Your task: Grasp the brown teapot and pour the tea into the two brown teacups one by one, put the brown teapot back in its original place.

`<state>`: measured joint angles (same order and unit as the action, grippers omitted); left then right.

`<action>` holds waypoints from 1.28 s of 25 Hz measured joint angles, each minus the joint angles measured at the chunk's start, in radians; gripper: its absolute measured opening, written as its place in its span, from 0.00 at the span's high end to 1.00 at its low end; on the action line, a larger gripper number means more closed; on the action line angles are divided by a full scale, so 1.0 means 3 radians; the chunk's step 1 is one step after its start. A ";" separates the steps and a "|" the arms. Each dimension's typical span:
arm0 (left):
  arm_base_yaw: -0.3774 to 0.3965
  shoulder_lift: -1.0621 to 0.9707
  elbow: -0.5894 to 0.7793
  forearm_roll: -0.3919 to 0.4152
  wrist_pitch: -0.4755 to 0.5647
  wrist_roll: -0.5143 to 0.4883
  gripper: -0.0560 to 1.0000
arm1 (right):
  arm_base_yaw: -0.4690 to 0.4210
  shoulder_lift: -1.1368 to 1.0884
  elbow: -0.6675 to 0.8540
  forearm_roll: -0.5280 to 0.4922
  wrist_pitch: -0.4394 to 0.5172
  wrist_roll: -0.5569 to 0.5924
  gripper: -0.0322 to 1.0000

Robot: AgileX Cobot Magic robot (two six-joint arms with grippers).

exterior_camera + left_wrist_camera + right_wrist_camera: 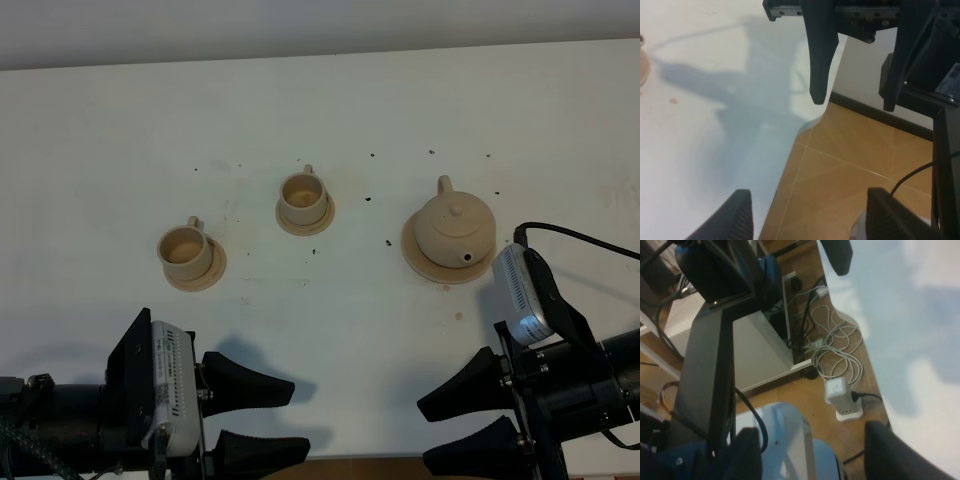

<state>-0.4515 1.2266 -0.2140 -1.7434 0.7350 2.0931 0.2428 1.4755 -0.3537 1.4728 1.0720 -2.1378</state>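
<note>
My left claw (298,418) and right claw (424,435) hover open, empty, at the bench (320,100) edge; brown teapot (453,230) sits on its saucer (425,268), untouched.

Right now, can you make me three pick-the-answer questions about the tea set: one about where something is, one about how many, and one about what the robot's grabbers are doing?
1. Where does the brown teapot sit?
A. on the floor
B. on a shelf
C. on its wide saucer

2. How many brown teacups are there?
A. one
B. two
C. four

3. How are the left gripper and right gripper?
A. both open and empty
B. both shut on cups
C. one lifting the teapot

Answers:
1. C, the teapot rests on the wide saucer on the right side.
2. B, one cup is at the left and one in the middle.
3. A, each gripper's fingers are spread with nothing between them.
</note>
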 joint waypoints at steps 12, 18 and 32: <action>0.0000 0.0000 0.0000 0.0000 0.0000 0.0000 0.47 | 0.0000 0.0000 0.0000 0.0000 0.0000 0.0000 0.50; 0.0000 0.0000 0.0000 0.0000 0.0000 0.0000 0.47 | 0.0000 0.0000 0.0000 0.0000 0.0000 0.0000 0.50; 0.0000 0.0001 -0.0509 0.0000 0.0000 -0.0174 0.47 | 0.0000 0.0000 0.0000 0.0049 -0.0107 0.0003 0.50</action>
<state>-0.4515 1.2268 -0.3667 -1.7435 0.7350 2.0410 0.2428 1.4755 -0.3537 1.4875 1.0399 -2.1369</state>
